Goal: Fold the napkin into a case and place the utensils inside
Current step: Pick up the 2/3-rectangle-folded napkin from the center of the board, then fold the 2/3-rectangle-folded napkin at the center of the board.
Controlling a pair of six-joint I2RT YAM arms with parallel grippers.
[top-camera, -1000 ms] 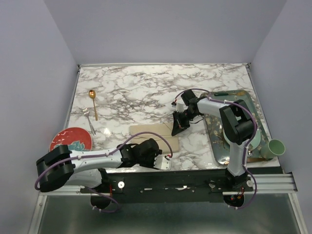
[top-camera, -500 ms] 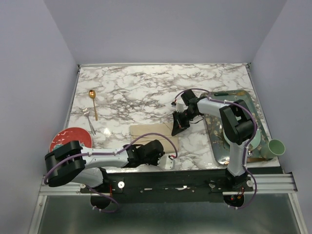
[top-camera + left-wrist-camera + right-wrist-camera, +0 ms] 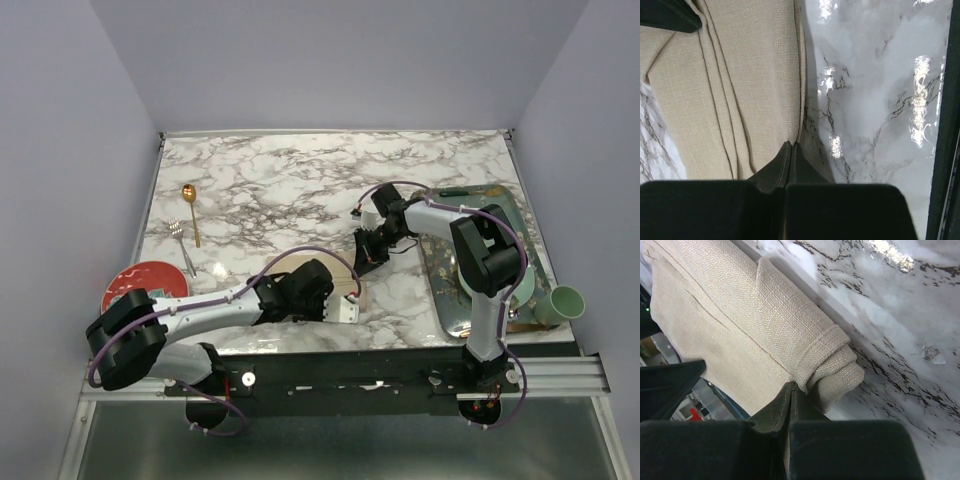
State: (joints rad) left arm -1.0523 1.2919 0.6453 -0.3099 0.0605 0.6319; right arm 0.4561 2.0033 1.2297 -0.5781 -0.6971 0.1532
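In the top view the napkin lies lower centre on the desk. The spoon and fork lie left, above a plate; a tray lies right.

Plain beige-tan napkin, unpatterned, is sitting at the black tips of the left gripper and right gripper. Around them, a white tabletop is showing grey marble veining. Off to the left gripper's left, a gold spoon and red plate are showing.

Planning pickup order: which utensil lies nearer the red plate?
The thin metal fork, its handle ending beside the round red plate; the shiny gold round-bowled spoon lies farther back.
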